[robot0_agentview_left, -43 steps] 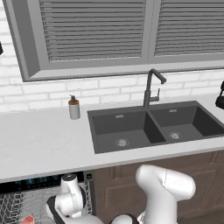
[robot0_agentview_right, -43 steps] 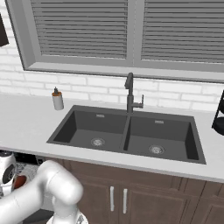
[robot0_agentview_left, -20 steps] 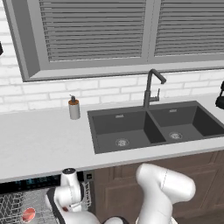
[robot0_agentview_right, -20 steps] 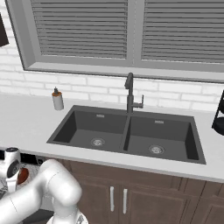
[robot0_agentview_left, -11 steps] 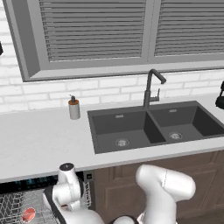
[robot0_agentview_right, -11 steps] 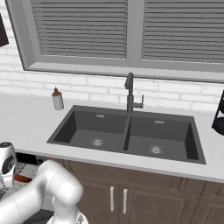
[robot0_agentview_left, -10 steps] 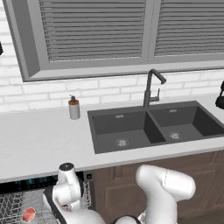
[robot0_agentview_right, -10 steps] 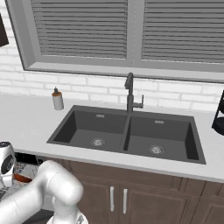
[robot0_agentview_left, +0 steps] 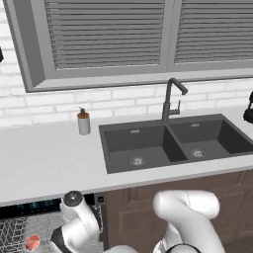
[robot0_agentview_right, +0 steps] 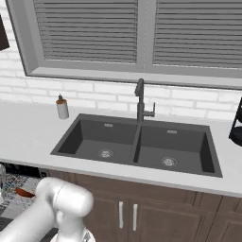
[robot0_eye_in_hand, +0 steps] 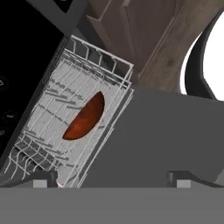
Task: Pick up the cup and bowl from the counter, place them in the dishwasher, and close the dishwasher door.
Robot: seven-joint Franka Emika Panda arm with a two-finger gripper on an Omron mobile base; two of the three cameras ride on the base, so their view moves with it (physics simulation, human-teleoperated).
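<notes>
The dark reddish-brown bowl [robot0_eye_in_hand: 85, 117] lies tilted in the dishwasher's grey wire rack [robot0_eye_in_hand: 52, 109], also seen as the bowl [robot0_agentview_right: 23, 193] beside my arm. My gripper [robot0_eye_in_hand: 113, 179] hangs above the rack, open, with nothing between its fingertips [robot0_eye_in_hand: 43, 178]. The dishwasher [robot0_agentview_left: 29, 210] stands open under the counter [robot0_agentview_left: 44, 158], its black control strip visible. A flat grey panel [robot0_eye_in_hand: 166, 135] next to the rack looks like the lowered dishwasher door. A small red round shape [robot0_agentview_left: 32, 242] sits in the rack; I cannot tell whether it is bowl or cup. Otherwise the cup is out of view.
A dark double sink [robot0_agentview_left: 168, 143] with a black tap [robot0_agentview_left: 169, 101] is set in the counter. A grey soap dispenser [robot0_agentview_left: 84, 122] stands by the back wall. Brown wooden cabinets [robot0_agentview_right: 142, 208] run under the sink, right of the dishwasher.
My wrist has shifted slightly to the left above the rack. The bowl has shifted and tipped in the rack.
</notes>
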